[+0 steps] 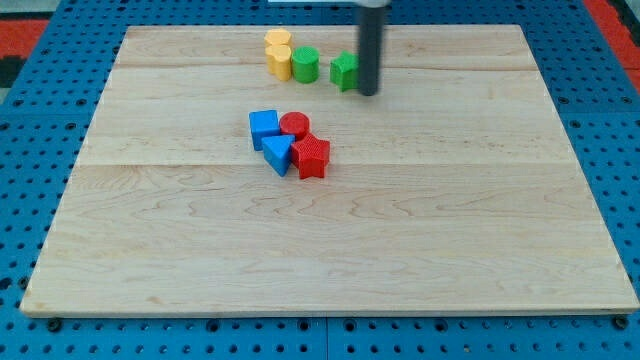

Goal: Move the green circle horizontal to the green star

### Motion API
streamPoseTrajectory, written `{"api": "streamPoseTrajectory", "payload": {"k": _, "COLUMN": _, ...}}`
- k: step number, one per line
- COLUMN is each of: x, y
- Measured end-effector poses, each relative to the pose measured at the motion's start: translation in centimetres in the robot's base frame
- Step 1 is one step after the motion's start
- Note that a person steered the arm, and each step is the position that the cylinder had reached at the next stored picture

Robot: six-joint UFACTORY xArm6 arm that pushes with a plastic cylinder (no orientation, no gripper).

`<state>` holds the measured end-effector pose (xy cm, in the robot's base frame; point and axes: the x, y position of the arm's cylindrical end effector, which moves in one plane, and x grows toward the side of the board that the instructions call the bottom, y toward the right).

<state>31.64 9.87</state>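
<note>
The green circle (305, 65) is a short cylinder near the view's top, left of centre. The green star (345, 71) lies just to its right, a small gap apart, at about the same height in the view. My tip (368, 93) is at the star's right edge, touching or nearly touching it, with the dark rod rising to the view's top. The rod hides the star's right side.
Two yellow blocks (278, 54) sit against the green circle's left side. Lower, near the board's middle, a blue cube (264, 127), a blue triangle (277, 153), a red circle (294, 124) and a red block (311, 155) form a cluster. The wooden board (330, 250) lies on a blue pegboard.
</note>
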Motion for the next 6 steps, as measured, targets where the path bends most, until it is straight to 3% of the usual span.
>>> {"api": "streamPoseTrajectory", "payload": {"k": 1, "x": -3.8, "y": 2.2}}
{"api": "streamPoseTrajectory", "payload": {"k": 2, "x": -6.9, "y": -1.4}}
{"api": "streamPoseTrajectory", "payload": {"k": 4, "x": -5.2, "y": -14.3}}
{"api": "streamPoseTrajectory", "payload": {"k": 5, "x": -4.9, "y": -9.4}}
{"api": "streamPoseTrajectory", "payload": {"k": 6, "x": -4.9, "y": -9.6}}
